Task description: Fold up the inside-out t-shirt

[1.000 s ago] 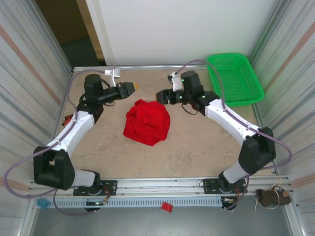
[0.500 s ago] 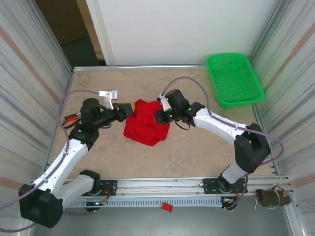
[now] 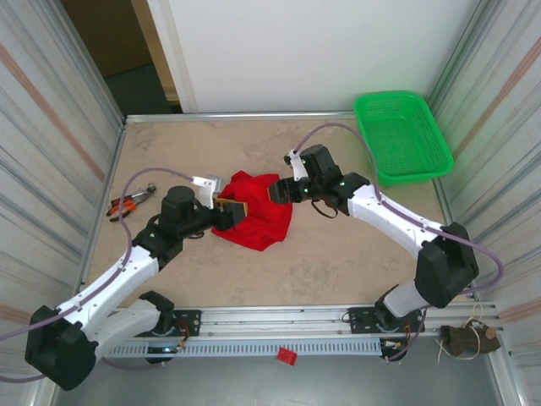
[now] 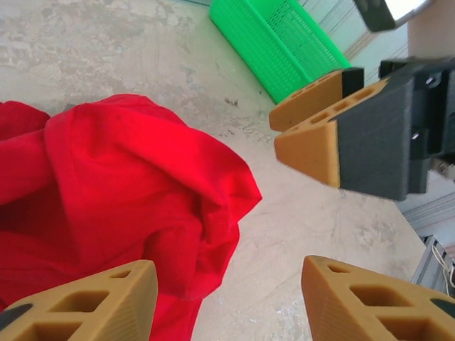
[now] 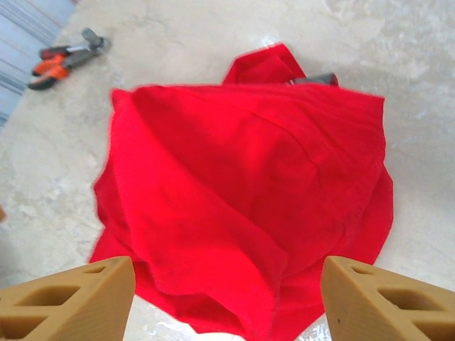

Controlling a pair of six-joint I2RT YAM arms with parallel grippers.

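Shows a red t-shirt (image 3: pixel 254 213) bunched in the middle of the bench (image 3: pixel 355 262), between left pincer (image 3: pixel 232 207) and right pincer (image 3: pixel 279 192), both spread and pinching nothing; looks soft, light, floppy, likely best taken by a loose outer edge.

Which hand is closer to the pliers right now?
The left hand, at the red t-shirt's left edge; the pliers lie further out on that same side. The right hand is on the shirt's opposite side, toward the green basket.
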